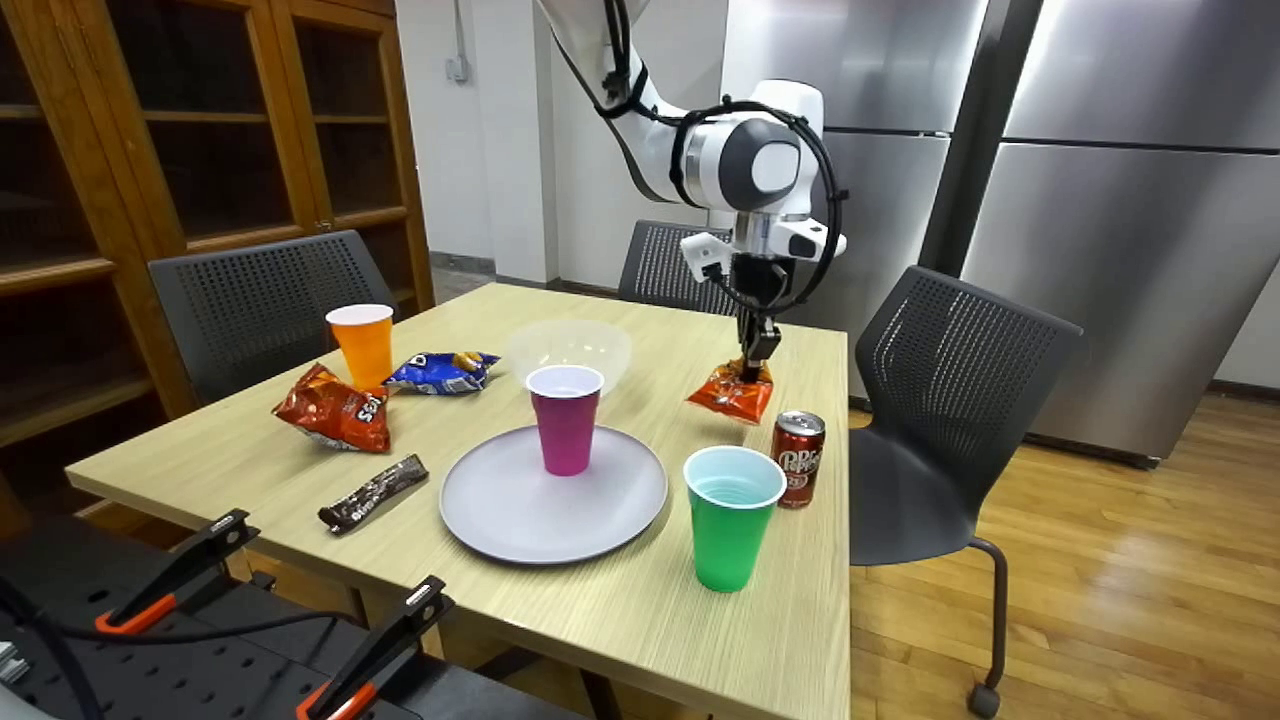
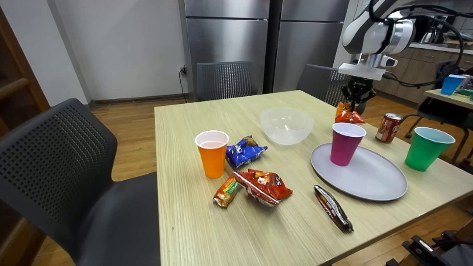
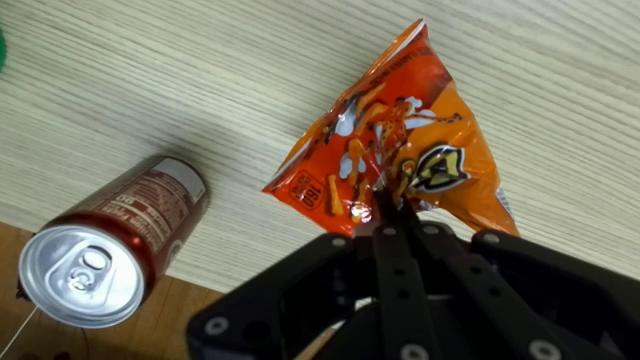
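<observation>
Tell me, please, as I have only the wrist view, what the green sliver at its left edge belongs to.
Observer: It is a green cup, standing upright near the can.
Operator: Thank you; apart from the bag in my gripper, are there any others?
Observer: Two more, a blue bag and a red bag, lie near the orange cup.
Operator: And is there a bowl outside my picture?
Observer: Yes, a translucent bowl shows in both exterior views.
</observation>
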Controlling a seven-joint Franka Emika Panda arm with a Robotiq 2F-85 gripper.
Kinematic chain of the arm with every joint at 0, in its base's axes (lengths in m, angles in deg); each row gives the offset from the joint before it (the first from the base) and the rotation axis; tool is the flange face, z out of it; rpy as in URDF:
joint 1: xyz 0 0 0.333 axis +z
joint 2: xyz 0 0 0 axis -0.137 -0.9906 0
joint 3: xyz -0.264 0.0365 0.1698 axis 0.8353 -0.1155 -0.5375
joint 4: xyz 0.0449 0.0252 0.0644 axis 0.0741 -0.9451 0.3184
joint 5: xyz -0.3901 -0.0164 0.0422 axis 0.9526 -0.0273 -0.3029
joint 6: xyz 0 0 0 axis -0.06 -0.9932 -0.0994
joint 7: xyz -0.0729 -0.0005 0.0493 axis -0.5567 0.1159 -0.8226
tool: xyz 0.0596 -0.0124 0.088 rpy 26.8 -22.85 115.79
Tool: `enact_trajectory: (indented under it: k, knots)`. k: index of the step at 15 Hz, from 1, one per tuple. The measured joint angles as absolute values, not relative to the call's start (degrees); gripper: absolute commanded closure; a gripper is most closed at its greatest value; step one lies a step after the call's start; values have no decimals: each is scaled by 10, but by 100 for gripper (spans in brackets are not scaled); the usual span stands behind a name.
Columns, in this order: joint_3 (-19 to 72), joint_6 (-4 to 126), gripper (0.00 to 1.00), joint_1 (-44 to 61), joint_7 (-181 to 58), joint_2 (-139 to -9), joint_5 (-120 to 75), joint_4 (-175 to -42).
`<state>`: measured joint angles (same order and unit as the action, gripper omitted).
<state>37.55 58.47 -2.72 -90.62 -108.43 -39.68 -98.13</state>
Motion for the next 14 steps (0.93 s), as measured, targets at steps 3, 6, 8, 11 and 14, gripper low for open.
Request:
enact_trajectory:
  k: [3,6,8,11,14]
  knots:
    - [365,587,100,-26,-903,-1069,-397,-982]
    - [354,596,100,-25,-894,-1052,-397,-987]
    - [346,607,100,-23,-885,-1038,-397,-999]
    - [334,637,100,-16,-866,-1011,-397,-1034]
    - [322,671,100,-7,-846,-979,-397,-1081]
